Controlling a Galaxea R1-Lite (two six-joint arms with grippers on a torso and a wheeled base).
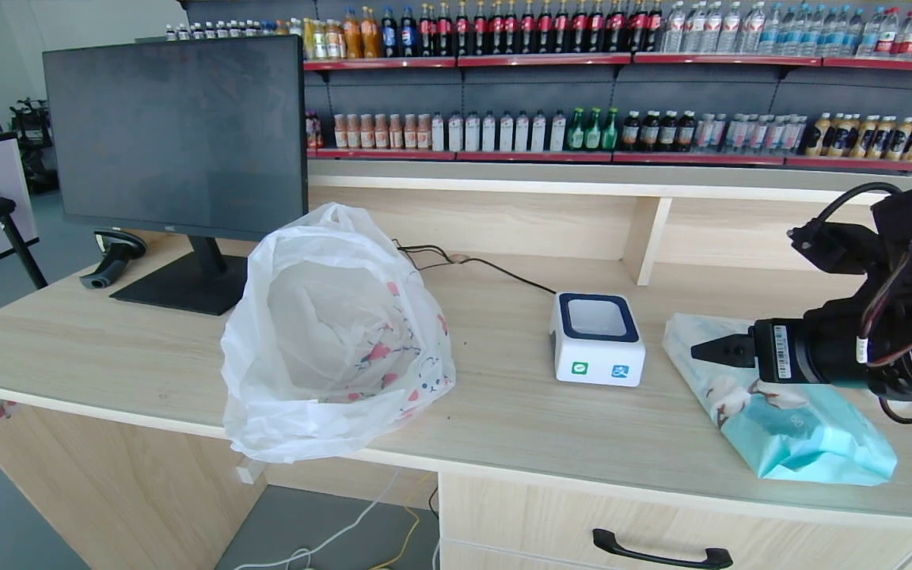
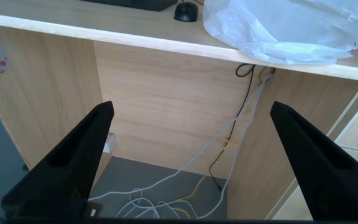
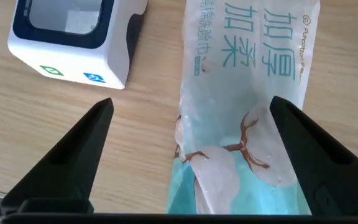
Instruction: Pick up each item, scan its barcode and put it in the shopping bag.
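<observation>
The right pincer (image 3: 191, 107), spread open and empty, hovers over the tissue pack (image 1: 792, 431) lying on the bench (image 1: 519, 412) at the scanner's (image 1: 597, 339) 3 o'clock, its long axis running 10-to-4 o'clock in the head view, crosswise to the jaws.

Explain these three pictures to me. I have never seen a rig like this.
This is a two-armed robot at a shop counter. The wide picture comes from a camera on its head. The other two come from cameras on its wrists, and the dark prongs in them are the grippers' fingers. On the counter stand a monitor, a white plastic bag and a small white scanner; a teal pack lies flat. The right gripper hovers open over the pack. The left gripper hangs open below the counter's front edge, facing cables. Neither holds anything.
</observation>
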